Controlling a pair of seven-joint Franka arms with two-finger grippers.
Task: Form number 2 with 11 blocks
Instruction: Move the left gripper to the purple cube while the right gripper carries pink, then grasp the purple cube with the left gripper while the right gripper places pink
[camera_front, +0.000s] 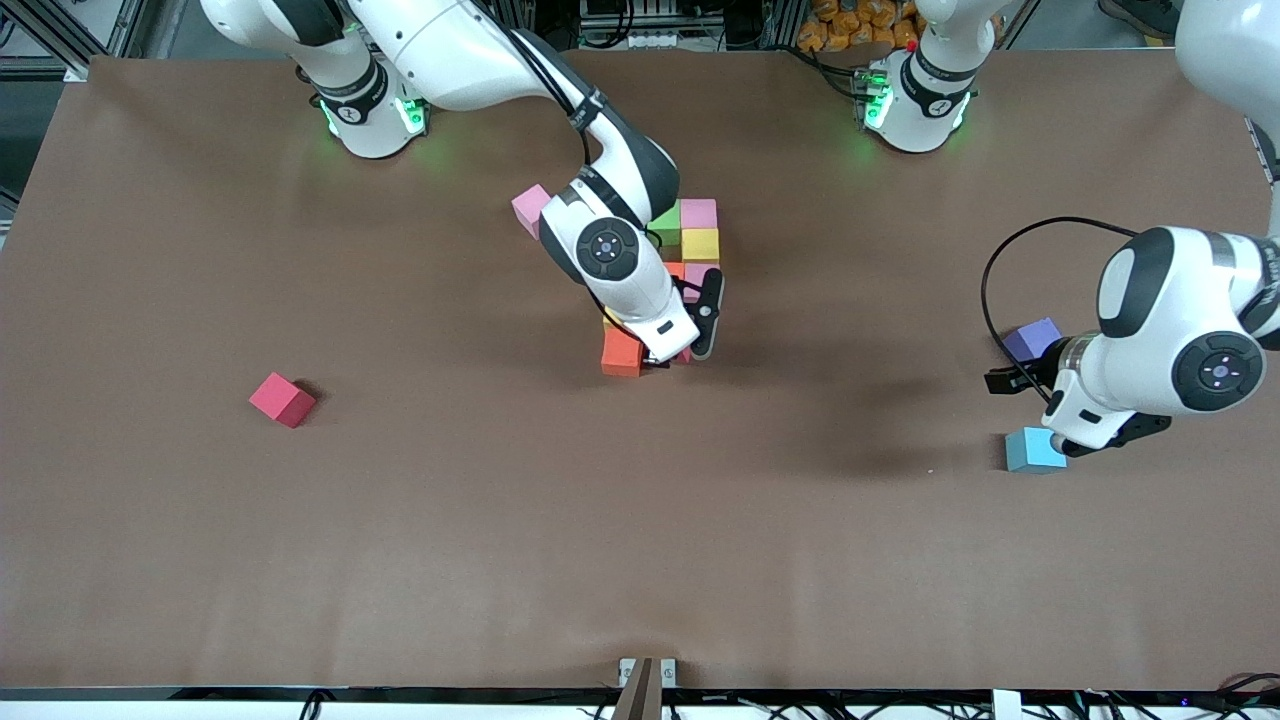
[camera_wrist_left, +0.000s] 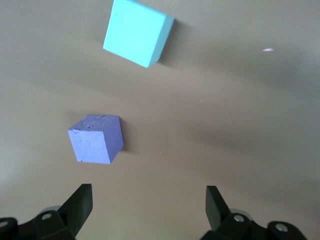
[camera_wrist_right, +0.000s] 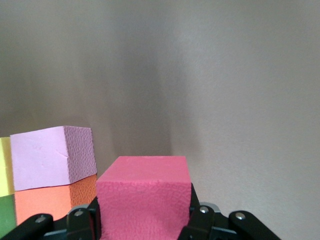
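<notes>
Right claw low over blocks, seemingly gripping pink cube.

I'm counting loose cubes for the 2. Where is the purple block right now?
In the front view the purple block lies toward the left arm's end of the table, farther from the camera than the blue block, under the open left gripper.

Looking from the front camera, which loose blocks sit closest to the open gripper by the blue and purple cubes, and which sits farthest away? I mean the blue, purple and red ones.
Measured from the left gripper, which is open:
1. Purple block and blue block, both beside it at the left arm's end of the table; the purple one is closer.
2. Red block, alone toward the right arm's end, clearly farthest.
</notes>
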